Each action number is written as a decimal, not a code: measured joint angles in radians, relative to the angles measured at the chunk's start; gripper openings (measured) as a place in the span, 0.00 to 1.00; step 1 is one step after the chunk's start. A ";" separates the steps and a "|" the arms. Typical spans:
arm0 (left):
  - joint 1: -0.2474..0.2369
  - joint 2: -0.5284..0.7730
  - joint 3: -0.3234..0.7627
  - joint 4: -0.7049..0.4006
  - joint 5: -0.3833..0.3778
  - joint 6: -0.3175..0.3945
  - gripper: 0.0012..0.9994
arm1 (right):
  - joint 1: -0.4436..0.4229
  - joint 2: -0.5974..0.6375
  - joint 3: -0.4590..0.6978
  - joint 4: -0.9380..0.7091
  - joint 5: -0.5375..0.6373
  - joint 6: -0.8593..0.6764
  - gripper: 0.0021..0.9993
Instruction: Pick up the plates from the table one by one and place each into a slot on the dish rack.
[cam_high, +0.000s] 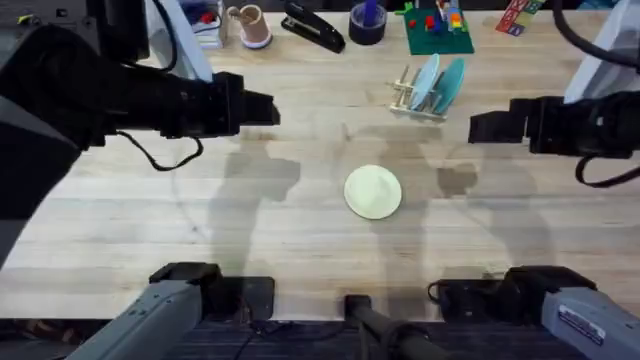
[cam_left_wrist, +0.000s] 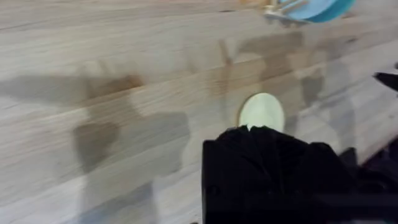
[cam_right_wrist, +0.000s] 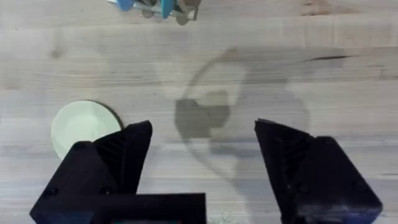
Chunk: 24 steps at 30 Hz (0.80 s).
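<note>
Overhead shows the light wooden butcher-block worktop (cam_high: 200, 210); near its middle lies a round cream-yellow plate (cam_high: 373, 191), flat and untouched; beyond that plate stands the small pale wooden dish rack (cam_high: 412, 92) holding light blue and teal plates (cam_high: 438, 82); right fingers (cam_right_wrist: 202, 146) spread open above the wood beside it; left fingers (cam_high: 262, 108): closed.

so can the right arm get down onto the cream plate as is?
Probably yes. The cream plate lies flat, alone on bare table, nothing beside or over it. The right gripper hovers nearby with fingers open, and the left gripper is off to the far side.
</note>
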 joint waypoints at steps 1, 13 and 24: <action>0.000 0.000 0.000 0.004 0.030 0.000 0.04 | 0.000 0.000 0.000 0.000 0.000 0.000 0.99; -0.061 0.000 -0.056 0.106 0.239 -0.005 0.04 | 0.000 0.000 0.000 0.000 0.000 0.000 1.00; -0.139 0.008 -0.232 0.292 0.308 -0.074 0.04 | 0.000 0.000 0.000 0.000 0.000 0.000 1.00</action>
